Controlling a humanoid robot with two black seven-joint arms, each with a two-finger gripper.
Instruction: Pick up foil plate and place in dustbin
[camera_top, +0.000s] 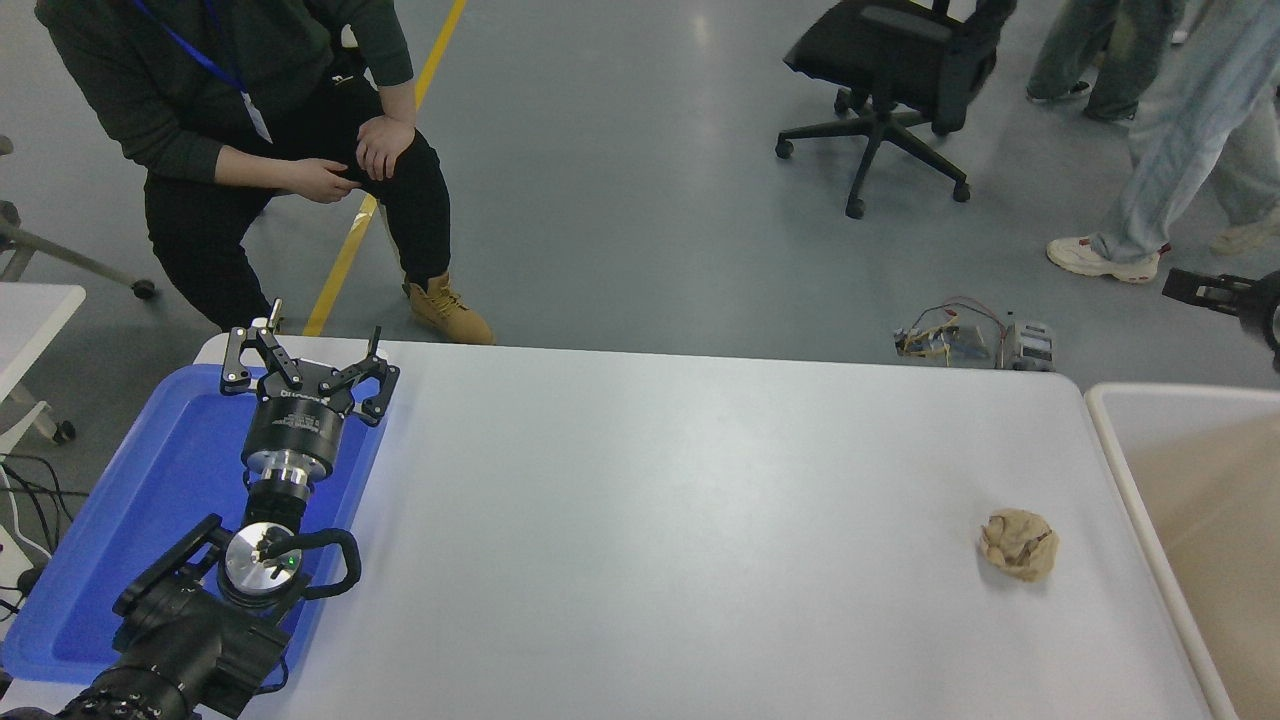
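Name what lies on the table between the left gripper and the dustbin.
In the head view, only a crumpled paper ball, near the dustbin. The rest of the table from the left gripper across is bare.

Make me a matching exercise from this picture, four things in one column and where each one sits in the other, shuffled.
1 blue tray
2 paper ball
3 dustbin
4 office chair

A beyond the table's right edge
B on the floor, top of picture
C on the table's left end
D on the table, near its right end

Pairs: 1-C, 2-D, 3-A, 4-B
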